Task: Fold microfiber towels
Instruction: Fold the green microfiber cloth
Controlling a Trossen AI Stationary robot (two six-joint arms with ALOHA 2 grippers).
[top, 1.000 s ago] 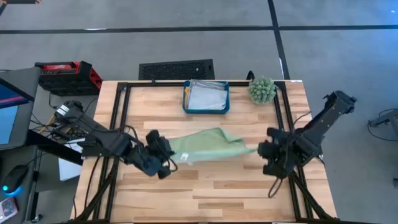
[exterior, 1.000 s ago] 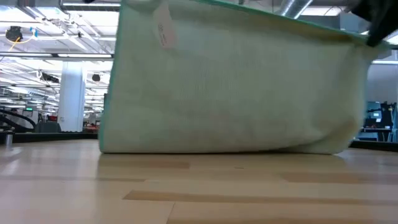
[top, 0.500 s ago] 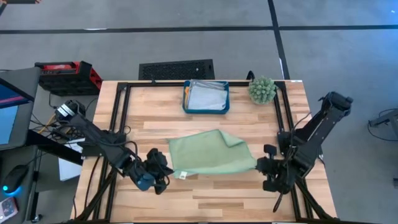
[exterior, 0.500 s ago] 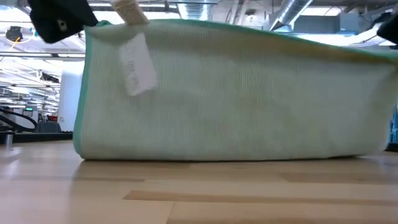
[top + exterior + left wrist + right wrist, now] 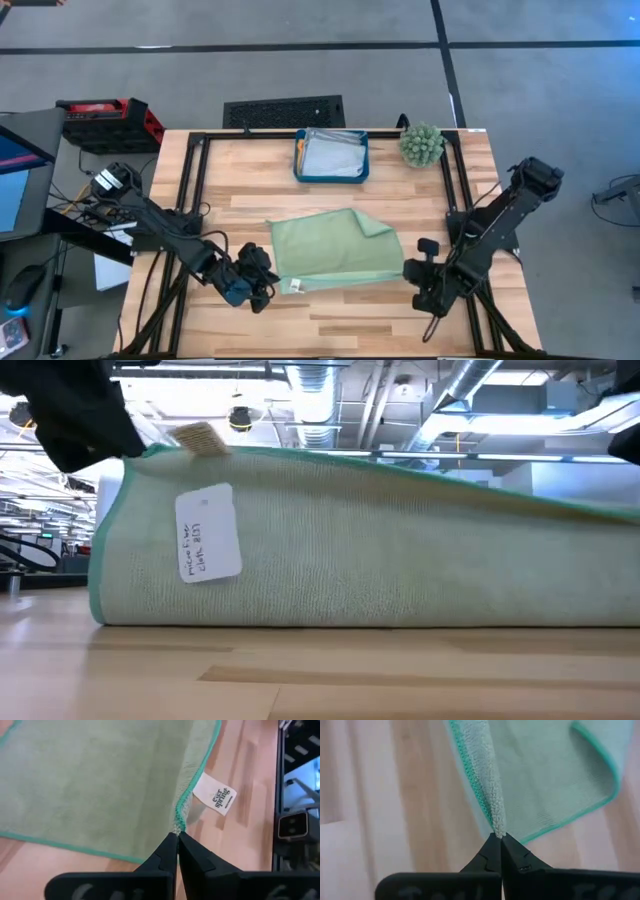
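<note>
A light green towel (image 5: 335,250) with a teal hem lies mid-table, its far part on the wood and its near edge raised. In the low view the towel (image 5: 380,550) drapes from that raised edge down to the table. A white label (image 5: 215,800) hangs by its near left corner. My left gripper (image 5: 262,283) is shut on the near left corner. My right gripper (image 5: 415,275) is shut on the near right corner. Pale grey-blue towels lie in the teal tray (image 5: 297,160) at the far edge. No orange towel shows. My left gripper pinches the towel's near left corner (image 5: 179,822) at the teal hem between its two shut fingers, coming from the table's left. The corner is held above the table and the cloth slopes away to the wood. My right gripper pinches the towel's near right corner (image 5: 496,826) between its two shut fingers, coming from the table's right. The cloth is bunched into a ridge at the fingertips. The corner is held above the table and the rest runs down to the wood.
A spiky green ball-shaped plant (image 5: 422,145) stands at the far right, beside the tray. The towel's far right corner (image 5: 378,226) is folded over. A black frame (image 5: 196,190) runs along the table's edges. Bare wood lies along the near edge.
Both grippers have gone toward the table's near edge and down, keeping hold of the towel's near corners. The towel has been drawn toward the near edge and has spread out over the table; its raised edge now stands lower.
</note>
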